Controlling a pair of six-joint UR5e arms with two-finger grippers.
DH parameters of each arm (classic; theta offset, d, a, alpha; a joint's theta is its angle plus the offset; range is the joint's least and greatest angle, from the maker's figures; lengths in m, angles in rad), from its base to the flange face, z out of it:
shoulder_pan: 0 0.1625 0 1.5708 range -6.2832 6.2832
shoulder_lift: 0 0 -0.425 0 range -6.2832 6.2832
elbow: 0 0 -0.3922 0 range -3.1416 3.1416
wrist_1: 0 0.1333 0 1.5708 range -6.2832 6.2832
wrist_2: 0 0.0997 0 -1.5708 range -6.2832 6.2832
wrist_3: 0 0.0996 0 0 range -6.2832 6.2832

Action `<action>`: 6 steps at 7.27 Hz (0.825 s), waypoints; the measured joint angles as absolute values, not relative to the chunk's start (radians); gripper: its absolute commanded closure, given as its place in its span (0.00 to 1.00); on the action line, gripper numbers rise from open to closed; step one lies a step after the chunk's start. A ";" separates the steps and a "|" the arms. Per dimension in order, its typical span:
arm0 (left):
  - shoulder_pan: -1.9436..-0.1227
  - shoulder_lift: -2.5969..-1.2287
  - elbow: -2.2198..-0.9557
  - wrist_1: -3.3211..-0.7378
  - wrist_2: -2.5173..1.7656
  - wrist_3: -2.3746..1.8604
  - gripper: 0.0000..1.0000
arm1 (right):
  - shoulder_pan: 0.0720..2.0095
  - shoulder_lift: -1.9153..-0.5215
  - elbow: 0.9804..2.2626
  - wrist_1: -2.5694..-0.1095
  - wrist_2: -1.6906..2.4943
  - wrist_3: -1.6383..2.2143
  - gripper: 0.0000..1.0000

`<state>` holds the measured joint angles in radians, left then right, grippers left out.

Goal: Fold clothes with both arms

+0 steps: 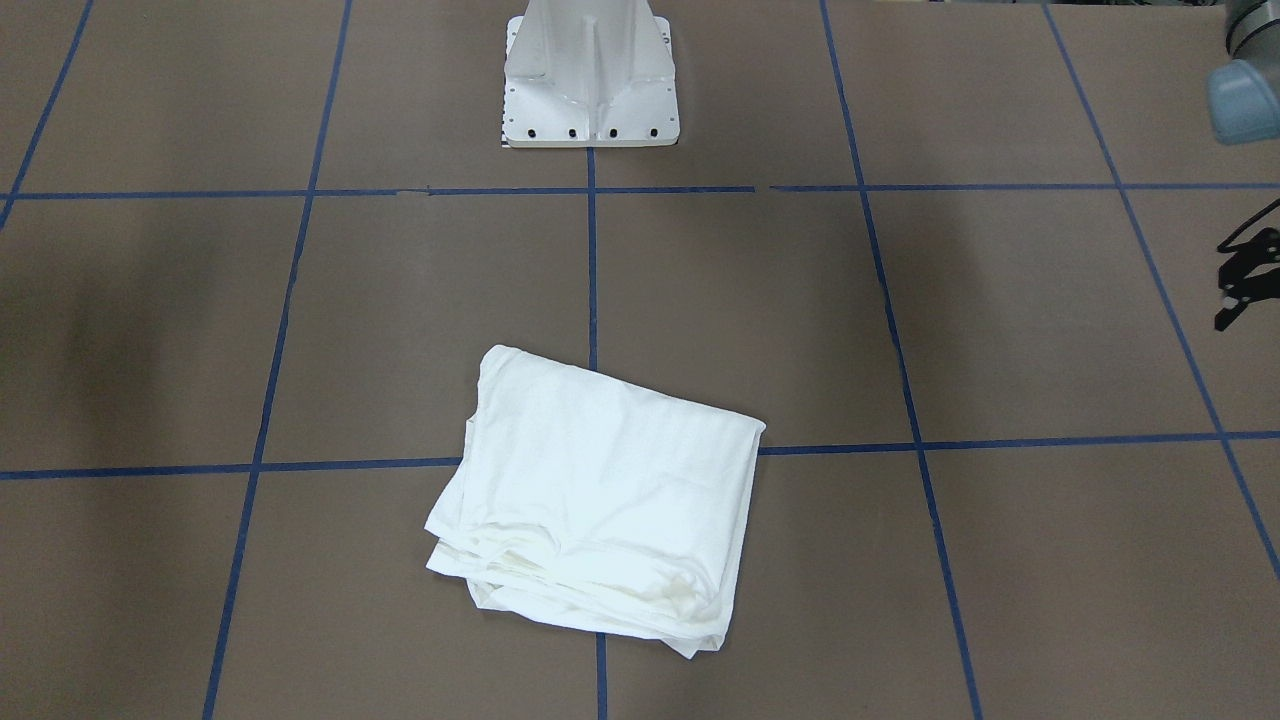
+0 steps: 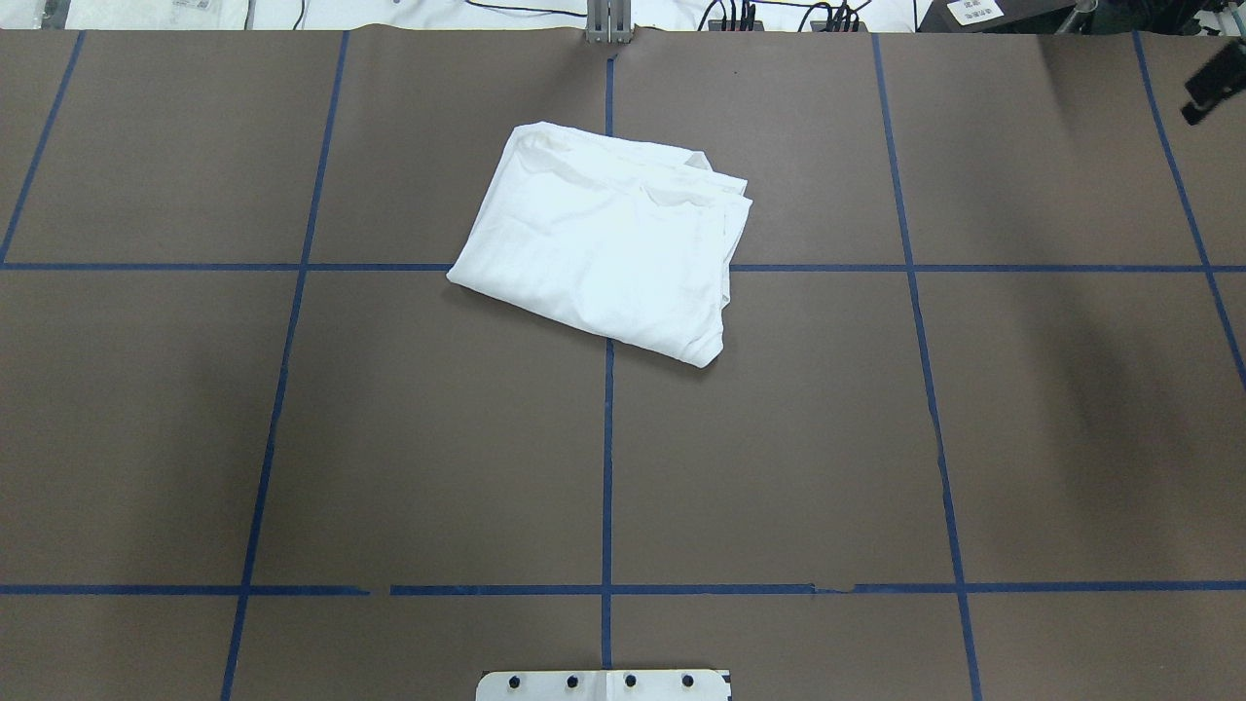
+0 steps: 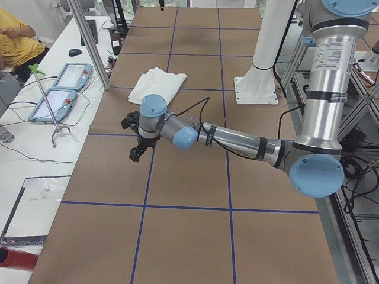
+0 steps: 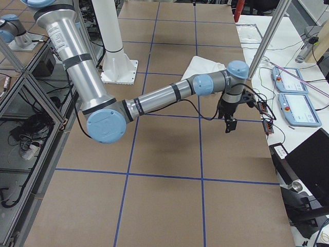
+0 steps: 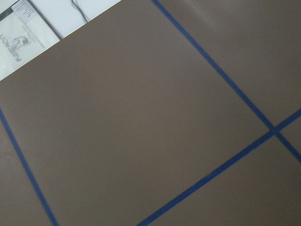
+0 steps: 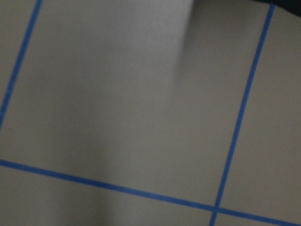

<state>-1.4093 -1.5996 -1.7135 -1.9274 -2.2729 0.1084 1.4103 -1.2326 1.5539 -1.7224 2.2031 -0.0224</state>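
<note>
You find the shirt (image 1: pixel 600 490) folded into a compact, layered rectangle of soft white cotton, hems stacked, lying skewed across a blue tape line (image 1: pixel 592 280) on the matt brown bench (image 1: pixel 1000 330), towards the operators' side. Folding appears complete; at most a squaring-up remains. The left fingers (image 1: pixel 1240 282) and right fingers (image 2: pixel 1212 86) hang well apart from it; both are open

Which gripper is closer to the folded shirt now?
Right, but only slightly. The right gripper hovers to the shirt's right; the left gripper hovers a little farther off to its left.
</note>
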 measured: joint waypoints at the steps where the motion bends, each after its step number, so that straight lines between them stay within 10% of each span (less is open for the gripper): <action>1: -1.462 -1.554 -1.703 -1.919 -2.280 0.138 0.00 | 1.460 -1.323 1.570 -1.722 2.218 -0.091 0.00; 6: -1.564 -1.490 -1.685 -1.620 -2.309 0.157 0.00 | 1.598 -1.637 1.768 -1.722 2.301 -0.136 0.00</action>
